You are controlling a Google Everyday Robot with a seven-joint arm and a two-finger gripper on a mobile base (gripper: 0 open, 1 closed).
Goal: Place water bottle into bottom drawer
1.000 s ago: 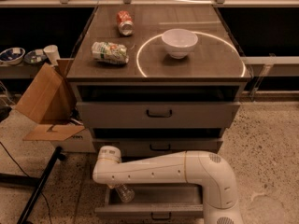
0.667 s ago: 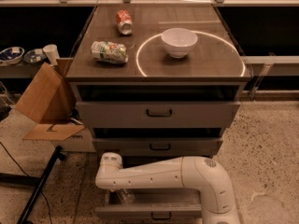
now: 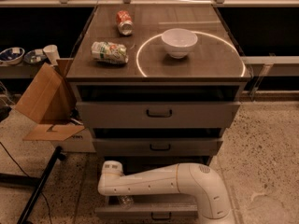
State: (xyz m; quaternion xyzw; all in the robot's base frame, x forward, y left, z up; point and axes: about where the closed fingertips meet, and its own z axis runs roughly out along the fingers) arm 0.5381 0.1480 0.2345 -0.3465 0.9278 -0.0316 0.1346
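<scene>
The water bottle (image 3: 126, 202) shows only as a small clear crinkly piece just under my white arm, down in the open bottom drawer (image 3: 154, 212). My gripper (image 3: 120, 198) hangs below the wrist (image 3: 112, 169) over the left part of that drawer, right at the bottle. The arm hides most of the gripper. The gripper holds the bottle. The drawer's narrow grey front and dark handle sit at the bottom edge of the view.
The two upper drawers (image 3: 159, 113) are pulled out a little. On the cabinet top are a white bowl (image 3: 179, 42), a white-and-green container (image 3: 109, 52) and a red soda can (image 3: 124, 22). A cardboard box (image 3: 44, 101) and a black stand leg (image 3: 39, 185) are on the left.
My arm's wrist has moved slightly down and to the right, lower over the bottom drawer. The things on the cabinet top have not moved.
</scene>
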